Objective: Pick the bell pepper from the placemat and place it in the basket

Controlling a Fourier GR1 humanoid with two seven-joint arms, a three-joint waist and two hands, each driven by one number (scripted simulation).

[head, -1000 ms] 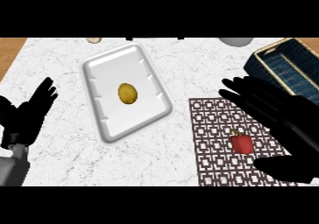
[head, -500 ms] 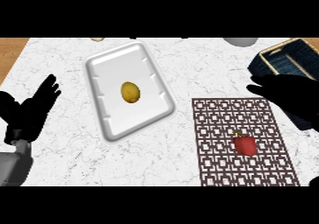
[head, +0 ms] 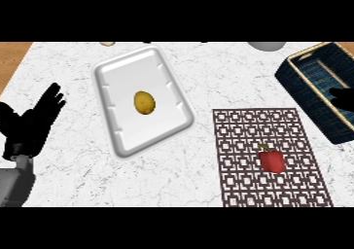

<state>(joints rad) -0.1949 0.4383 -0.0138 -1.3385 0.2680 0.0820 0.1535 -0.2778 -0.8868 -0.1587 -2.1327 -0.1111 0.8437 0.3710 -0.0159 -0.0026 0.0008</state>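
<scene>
Head view, worktop (head: 208,68): white marble, with a strip of wood showing at the far left edge.
Head view, bell pepper (head: 272,160): red, with a green stem, lay on the placemat a little right of its middle, untouched by either of my hands.
Head view, placemat (head: 270,158): dark brown lattice pattern, flat on the worktop at the lower right, just beside the tray's right corner.
Head view, basket (head: 309,82): dark, with a tan rim, sat at the right edge beyond the placemat, tilted in the view, its near corner close to the mat's far right corner.
Head view, my right hand (head: 346,98): only a black tip of it showed at the right edge, over the basket's inside; I could not tell how its fingers were set.
Head view, my left hand (head: 30,121): rested at the left edge, fingers straight, spread and pointing up, holding nothing.
Head view, tray (head: 115,82): white, left of centre, set at a slant.
Head view, potato (head: 144,102): yellow-brown, lay near the tray's middle.
Head view, far edge: a pale round object (head: 266,45) and a small tan object (head: 107,43) showed only in part.
</scene>
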